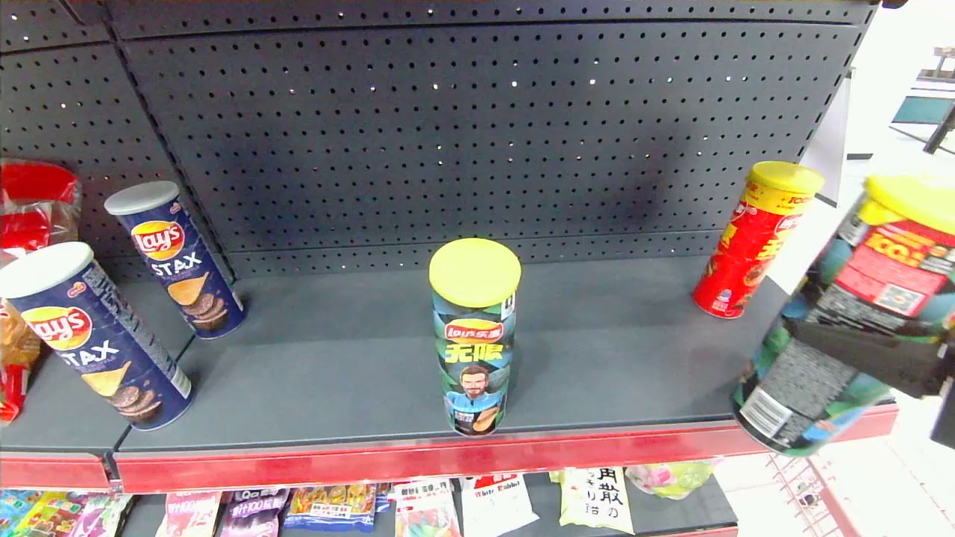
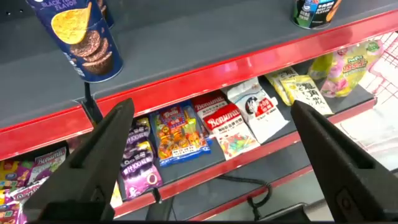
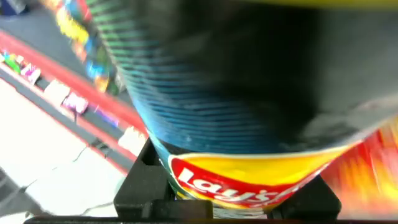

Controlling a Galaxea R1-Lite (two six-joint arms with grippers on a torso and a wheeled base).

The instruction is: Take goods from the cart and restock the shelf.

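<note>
Four cans up on the shelf and a fifth not yet placed: clamps a tilted green can in the right gripper just off the shelf's right end, shows the left gripper spread wide and empty, wants that can stood upright next.

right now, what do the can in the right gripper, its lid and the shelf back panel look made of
Held can: seemingly a cardboard tube under a glossy printed wrap; its side shows a faint sheen. Lid: probably plastic, smooth plain yellow. Back panel: likely painted metal, matte dark grey, punched with even rows of holes.
</note>
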